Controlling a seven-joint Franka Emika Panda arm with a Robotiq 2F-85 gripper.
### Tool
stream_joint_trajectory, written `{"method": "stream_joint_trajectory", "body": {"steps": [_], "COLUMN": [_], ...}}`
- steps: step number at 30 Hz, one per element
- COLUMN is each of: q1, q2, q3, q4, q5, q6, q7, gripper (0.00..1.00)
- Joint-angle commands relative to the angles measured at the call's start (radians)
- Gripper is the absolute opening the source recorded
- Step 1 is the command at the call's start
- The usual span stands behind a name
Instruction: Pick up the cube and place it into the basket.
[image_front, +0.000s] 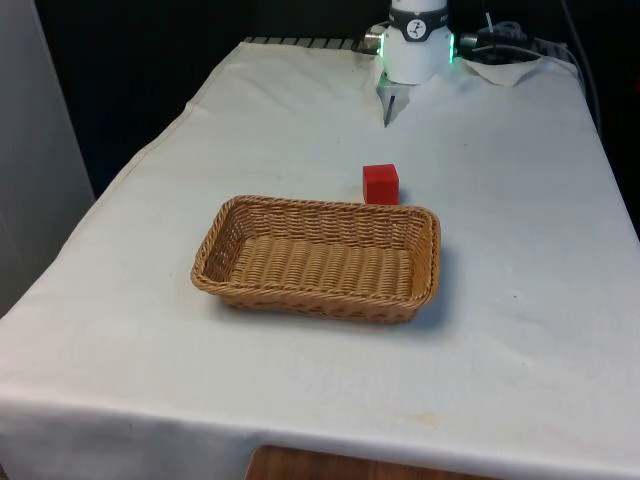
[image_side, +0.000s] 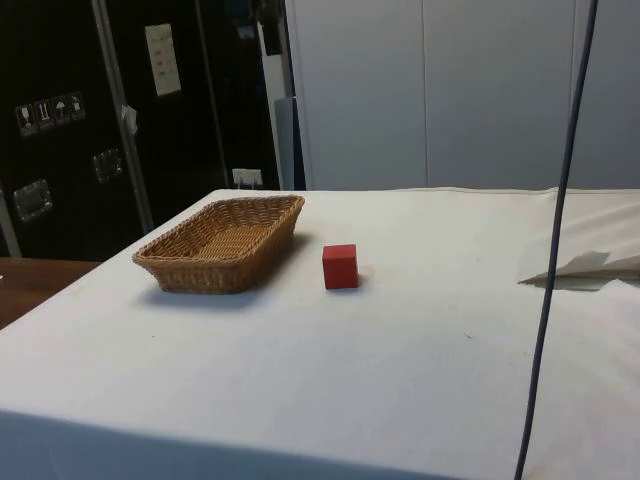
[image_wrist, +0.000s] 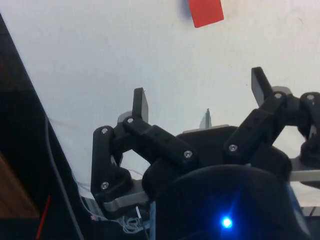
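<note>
Wicker basket (image_front: 318, 258) sits mid-tabletop (image_front: 520, 250); the red cube (image_front: 380, 183) stands just behind its far rim. Spread wide and empty near the far edge, the tool (image_wrist: 200, 102) should descend squarely over the cube, avoiding the rim.

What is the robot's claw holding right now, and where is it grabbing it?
Nothing. The gripper is open and empty, with white cloth between its fingers. The red cube sits on the table beside the basket.

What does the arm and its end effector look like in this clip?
The arm is white with a green glow at its base. The end effector is black, with two flat-tipped fingers on jointed linkages fastened by small silver screws.
</note>
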Motion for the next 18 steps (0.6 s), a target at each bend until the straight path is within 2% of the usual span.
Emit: {"method": "stream_joint_trajectory", "body": {"steps": [1, 18], "q1": [0.001, 0.002], "q2": [-0.007, -0.013], "q3": [0.001, 0.001], "q4": [-0.009, -0.018], "q5": [-0.003, -0.003], "q6": [0.012, 0.017], "q7": [-0.009, -0.11], "gripper": [1.0, 1.0]}}
